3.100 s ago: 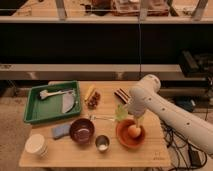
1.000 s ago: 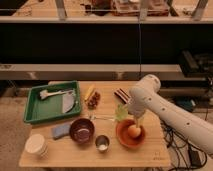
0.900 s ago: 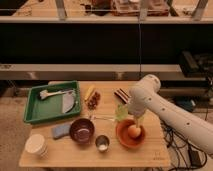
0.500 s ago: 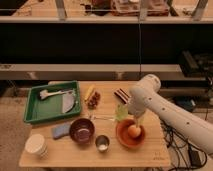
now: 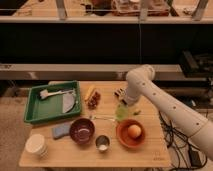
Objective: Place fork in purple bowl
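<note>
The slender silvery fork (image 5: 101,118) lies flat on the wooden table (image 5: 155,152), just beyond the purple bowl (image 5: 81,131) and to its right. The bowl stands upright at the front, left of centre, and looks empty. My gripper (image 5: 122,110) hangs down from the white arm (image 5: 150,92) at the fork's right end, above a pale green object (image 5: 121,114). It does not touch the fork.
An orange bowl (image 5: 131,133) holding a round pale object stands under the arm. A small steel cup (image 5: 102,143) is between the bowls. A green tray (image 5: 31,107) with a pale utensil sits at left, a blue sponge (image 5: 60,131) and white cups (image 5: 36,145) front left, snacks (image 5: 92,96) behind.
</note>
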Robot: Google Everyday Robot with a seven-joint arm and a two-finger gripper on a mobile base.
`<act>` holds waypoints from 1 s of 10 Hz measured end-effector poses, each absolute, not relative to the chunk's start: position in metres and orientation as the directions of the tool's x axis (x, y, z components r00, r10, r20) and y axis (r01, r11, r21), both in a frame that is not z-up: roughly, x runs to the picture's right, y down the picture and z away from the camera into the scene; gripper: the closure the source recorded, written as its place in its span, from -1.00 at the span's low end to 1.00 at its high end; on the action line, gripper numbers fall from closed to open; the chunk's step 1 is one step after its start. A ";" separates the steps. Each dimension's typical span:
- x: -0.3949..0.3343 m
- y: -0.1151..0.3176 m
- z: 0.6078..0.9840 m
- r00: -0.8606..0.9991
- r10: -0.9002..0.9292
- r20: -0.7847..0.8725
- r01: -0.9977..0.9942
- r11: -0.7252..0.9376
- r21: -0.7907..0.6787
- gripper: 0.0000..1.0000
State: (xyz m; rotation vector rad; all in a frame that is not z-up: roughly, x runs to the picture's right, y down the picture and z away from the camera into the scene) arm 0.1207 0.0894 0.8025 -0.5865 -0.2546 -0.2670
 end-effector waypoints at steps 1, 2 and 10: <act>0.120 0.087 0.804 0.936 -0.169 0.309 0.313 0.801 -0.510 -0.36; 0.120 0.088 0.804 0.936 -0.168 0.309 0.313 0.800 -0.512 -0.36; 0.056 0.095 0.817 0.944 -0.158 0.288 0.302 0.764 -0.570 -0.36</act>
